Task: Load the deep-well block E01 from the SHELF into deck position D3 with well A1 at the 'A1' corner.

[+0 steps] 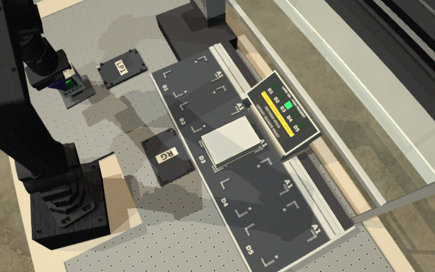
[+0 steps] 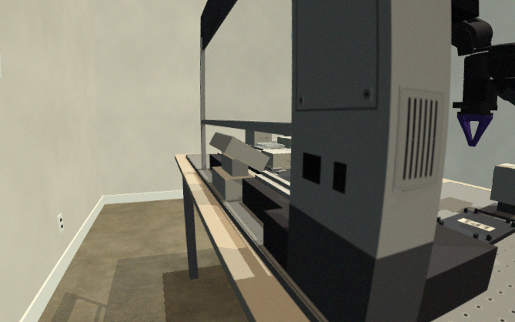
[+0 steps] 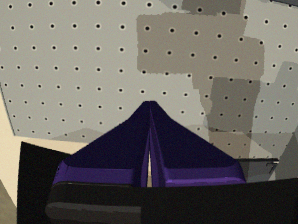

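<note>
A sealed white deep-well block [image 1: 231, 140] sits flat inside the corner brackets of deck position D3 [image 1: 202, 158]; I cannot read its ID label. On the status panel [image 1: 283, 114] the D3 light is green. My gripper [image 1: 60, 84] is shut and empty, fingertips together, pointing down over bare pegboard, off to the side of the READY key [image 1: 73, 86]. In the exterior view the purple fingers [image 2: 471, 139] hang higher than the key's box [image 2: 513, 184] and to its left.
The regrip nest RG [image 1: 167, 156] lies left of D3. The LP1 pad [image 1: 122, 68] lies right of the READY key. D1, D2, D4 and D5 hold nothing. A tall grey cabinet [image 2: 367, 128] blocks most of the deck in the exterior view.
</note>
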Tool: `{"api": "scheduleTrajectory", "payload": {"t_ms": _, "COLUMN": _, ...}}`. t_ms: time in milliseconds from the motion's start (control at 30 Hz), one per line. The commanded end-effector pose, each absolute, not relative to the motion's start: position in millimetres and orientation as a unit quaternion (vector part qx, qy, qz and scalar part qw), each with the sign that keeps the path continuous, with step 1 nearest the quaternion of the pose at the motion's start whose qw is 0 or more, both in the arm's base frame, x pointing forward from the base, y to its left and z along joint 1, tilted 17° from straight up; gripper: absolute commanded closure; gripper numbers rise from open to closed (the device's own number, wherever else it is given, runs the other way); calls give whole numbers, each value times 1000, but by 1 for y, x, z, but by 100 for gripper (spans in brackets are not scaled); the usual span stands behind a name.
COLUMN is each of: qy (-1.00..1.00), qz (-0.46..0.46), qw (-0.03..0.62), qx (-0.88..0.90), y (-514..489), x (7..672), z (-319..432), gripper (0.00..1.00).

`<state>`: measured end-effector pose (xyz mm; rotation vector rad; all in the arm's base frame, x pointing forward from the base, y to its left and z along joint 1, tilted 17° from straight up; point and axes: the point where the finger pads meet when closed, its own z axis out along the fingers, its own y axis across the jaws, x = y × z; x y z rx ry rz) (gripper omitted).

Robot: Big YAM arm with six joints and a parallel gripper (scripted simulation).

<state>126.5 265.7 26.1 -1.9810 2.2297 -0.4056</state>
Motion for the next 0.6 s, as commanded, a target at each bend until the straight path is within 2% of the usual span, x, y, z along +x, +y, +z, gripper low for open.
{"api": "scheduleTrajectory", "payload": {"t_ms": 0, "qy": 737, "qz": -133, "qw": 69, "qx": -659, "y": 268, "x": 132, "z": 21, "gripper": 100}}
{"api": "scheduleTrajectory", "payload": {"t_ms": 333, "qy": 737, "qz": -133, "qw": 69, "qx": -659, "y": 266, "x": 136, "z": 8, "gripper": 100}}
{"api": "scheduleTrajectory", "payload": {"t_ms": 367, "qy": 734, "qz": -124, "qw": 84, "qx": -662, "y": 285, "x": 137, "z": 15, "gripper": 100}}
{"api": "scheduleTrajectory", "payload": {"t_ms": 567, "qy": 737, "qz": -134, "qw": 69, "qx": -659, "y": 265, "x": 139, "z": -4, "gripper": 100}}
